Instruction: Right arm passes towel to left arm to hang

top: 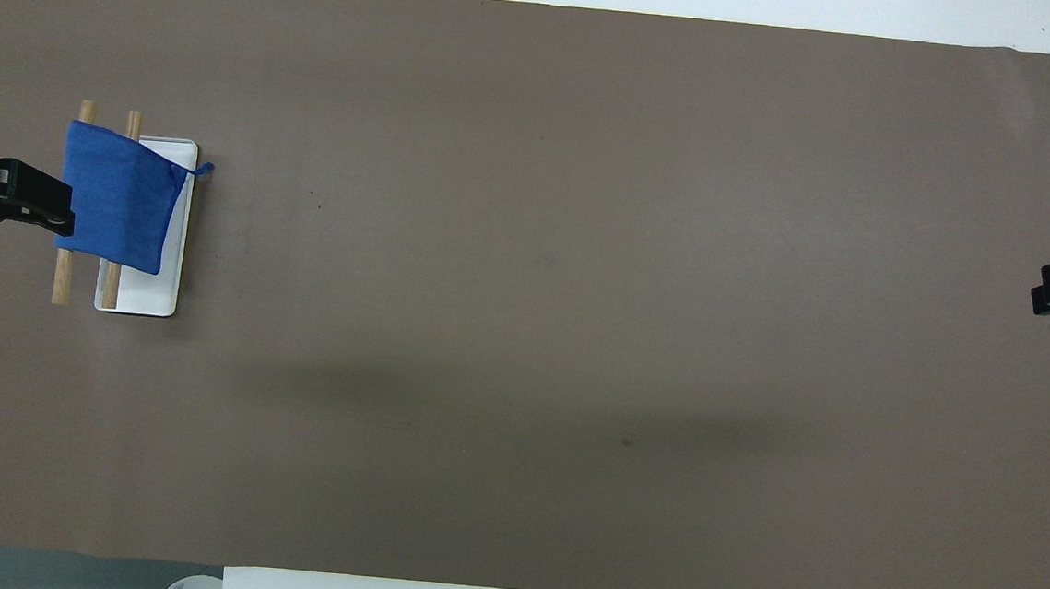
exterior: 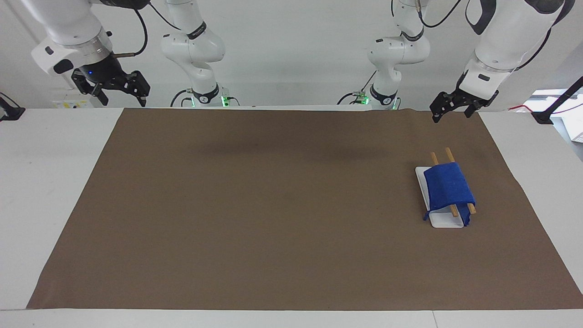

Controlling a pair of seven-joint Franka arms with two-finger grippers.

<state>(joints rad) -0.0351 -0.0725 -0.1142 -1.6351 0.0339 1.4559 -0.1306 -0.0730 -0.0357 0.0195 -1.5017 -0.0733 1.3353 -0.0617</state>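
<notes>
Facing view shows a white counter [exterior: 59, 182] covered by a wide brown mat [exterior: 273, 205], with 2 white robot arms at the end where the robots stand. The blue towel [exterior: 447, 187] is draped over a small rack [exterior: 444, 222] of 2 wooden rods [exterior: 454, 210] on a white base, toward the left arm's end of the mat. A short blue loop [top: 204, 169] sticks out from one corner of the towel. The left hand [exterior: 451, 113] hangs in the air over the left arm's end of the mat, well apart from the towel, with its 2 fingers spread wide and nothing between them. The right hand [exterior: 120, 98] is raised at the right arm's end of the counter, by the middle of the mat's edge there, showing a small blue light; its fingers are also spread apart and hold nothing. Seen in the overhead view, the left hand [top: 28, 204] overlaps the edge of the towel, though it is high above it.
</notes>
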